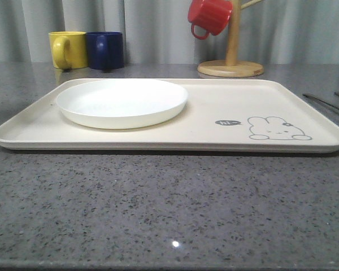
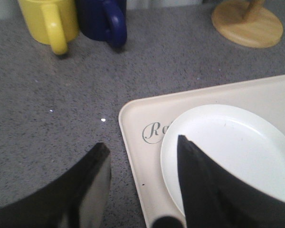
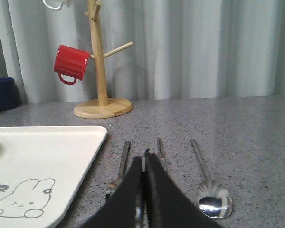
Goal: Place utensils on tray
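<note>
Large flat cream rectangular tray (image 1: 214,113) with rounded corners, a low raised rim and a grey rabbit drawing lies on the speckled grey stone tabletop (image 1: 169,209); it carries a round shallow white plate (image 1: 122,101) on its left half, and the plate holds nothing. In the right wrist view, three slim shiny silver metal utensils lie on the tabletop just beside the tray's right edge, side by side and apart from one another: a fork (image 3: 119,166) nearest the tray, a flat chopstick pair (image 3: 160,153) in the middle, and a long-handled spoon (image 3: 209,183) farthest out, its bowl towards the camera. The right gripper (image 3: 142,190) hangs low over the fork and chopsticks with its black fingers pressed together and nothing between them. The left gripper (image 2: 142,164) hovers above the tray's left corner, jaws part open and empty, one finger (image 2: 92,185) over the tabletop and the other over the plate's rim. Behind the tray stand a yellow mug (image 1: 68,49) and a dark blue mug (image 1: 104,49), touching, and a wooden mug tree (image 1: 231,56) bearing a red ribbed mug (image 1: 209,17). Pale grey curtains (image 1: 158,28) close the background.
</note>
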`<state>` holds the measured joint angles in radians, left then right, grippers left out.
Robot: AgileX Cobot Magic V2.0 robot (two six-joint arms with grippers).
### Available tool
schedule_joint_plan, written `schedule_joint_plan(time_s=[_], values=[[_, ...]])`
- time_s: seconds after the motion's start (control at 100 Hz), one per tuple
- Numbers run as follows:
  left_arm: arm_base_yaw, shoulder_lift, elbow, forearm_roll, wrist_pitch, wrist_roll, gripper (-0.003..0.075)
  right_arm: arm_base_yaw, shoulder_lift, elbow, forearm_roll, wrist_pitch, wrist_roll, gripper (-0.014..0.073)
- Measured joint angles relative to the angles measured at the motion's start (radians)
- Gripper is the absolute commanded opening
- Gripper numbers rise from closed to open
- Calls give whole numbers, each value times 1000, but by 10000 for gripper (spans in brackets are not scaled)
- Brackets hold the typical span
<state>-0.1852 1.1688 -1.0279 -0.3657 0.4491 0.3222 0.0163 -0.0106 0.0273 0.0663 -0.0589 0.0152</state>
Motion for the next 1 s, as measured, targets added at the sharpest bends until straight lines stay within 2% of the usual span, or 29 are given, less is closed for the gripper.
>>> schedule_joint_plan(time_s=[0.2, 0.37, 0.59, 0.68, 0.87, 1.0], values=[[63, -270, 211, 2, -87, 0, 321, 0, 0, 0, 0, 0, 0, -68], [109, -472, 358, 2, -91, 0, 317, 0, 0, 0, 0, 0, 0, -68], [113, -654, 490, 2, -93, 0, 309, 0, 0, 0, 0, 0, 0, -68], [113, -697, 523, 2, -95, 0, 237, 0, 0, 0, 0, 0, 0, -68], [113, -721, 544, 2, -109, 0, -11, 0, 0, 0, 0, -32, 0, -68], [113, -721, 547, 2, -116, 0, -18, 0, 0, 0, 0, -65, 0, -68]])
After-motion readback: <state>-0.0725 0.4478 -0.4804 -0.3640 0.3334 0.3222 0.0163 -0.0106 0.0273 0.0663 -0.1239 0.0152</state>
